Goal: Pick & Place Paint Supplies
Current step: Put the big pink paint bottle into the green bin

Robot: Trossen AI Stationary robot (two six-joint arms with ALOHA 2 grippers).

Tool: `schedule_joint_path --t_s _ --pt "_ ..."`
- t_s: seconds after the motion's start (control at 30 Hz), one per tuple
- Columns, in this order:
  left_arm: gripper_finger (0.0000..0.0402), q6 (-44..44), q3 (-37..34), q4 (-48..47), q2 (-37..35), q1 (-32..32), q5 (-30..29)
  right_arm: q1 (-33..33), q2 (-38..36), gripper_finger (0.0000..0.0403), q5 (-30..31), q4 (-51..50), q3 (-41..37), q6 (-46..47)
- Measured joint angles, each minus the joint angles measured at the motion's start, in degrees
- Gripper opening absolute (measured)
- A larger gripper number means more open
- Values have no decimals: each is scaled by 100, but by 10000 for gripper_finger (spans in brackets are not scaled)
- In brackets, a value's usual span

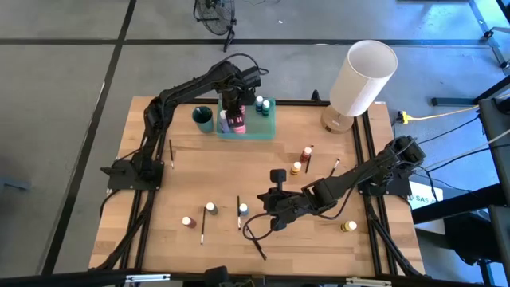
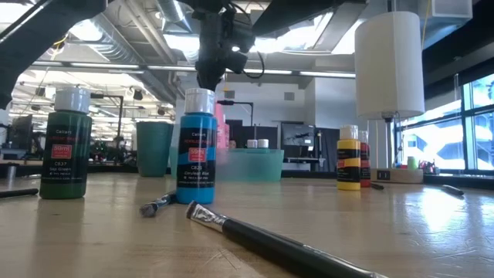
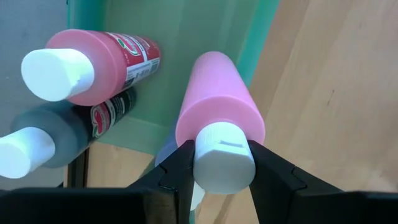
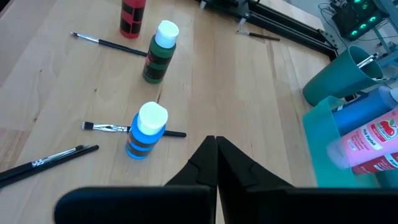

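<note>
Left wrist view: we see the left gripper [image 3: 222, 163] with its two dark fingers [image 3: 177, 168] clamped on the white cap of a pink paint bottle [image 3: 219, 106], one finger on each side of the cap, the bottle's body reaching out ahead of them over the wall of the translucent green tray [image 3: 249, 37]. Beside it in the tray sit a red-pink bottle [image 3: 102, 59] and a dark bottle [image 3: 68, 134], both with white caps.

From above, we find the left gripper [image 1: 232, 105] over the tray [image 1: 267, 131] at the far side of the bench [image 1: 183, 183], next to a teal cup [image 1: 204, 119] and not far from the white lamp [image 1: 362, 77].

The right gripper [image 4: 216, 155] hangs over the near middle of the bench, its fingers pressed together and holding nothing. Just ahead of it stands a blue bottle [image 4: 148, 130] touching a thin paintbrush [image 4: 106, 128], with a green bottle [image 4: 160, 52] beyond. At bench height, the blue bottle [image 2: 196, 147] stands upright with a dark brush [image 2: 270, 239] lying in front.
</note>
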Motion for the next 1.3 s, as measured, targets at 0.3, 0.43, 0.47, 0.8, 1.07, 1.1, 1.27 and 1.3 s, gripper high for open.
schedule_joint_path --t_s 0.3,0.43,0.47,0.8,1.07,1.1,1.27,1.3 --pt "118 72 -2 3 325 -2 -52 0 -2 1 2 -1 0 4" --pt "118 214 0 2 434 -2 -62 1 -2 1 2 -14 0 90" --pt "118 232 3 1 442 -2 -62 1 -2 1 2 -39 0 90" --pt "127 242 2 -2 449 -3 -58 -4 -2 1 2 -93 -2 99" --pt "171 240 1 13 461 -22 -60 -4 -2 1 -66 -91 0 131" --pt "172 240 0 35 461 -22 -58 -4 -2 1 -66 -90 0 131" --pt "171 235 0 173 461 -48 -42 -5 -2 1 -68 -93 -1 131" --pt "172 215 0 175 461 -52 -49 -6 -2 1 -68 -95 0 131"
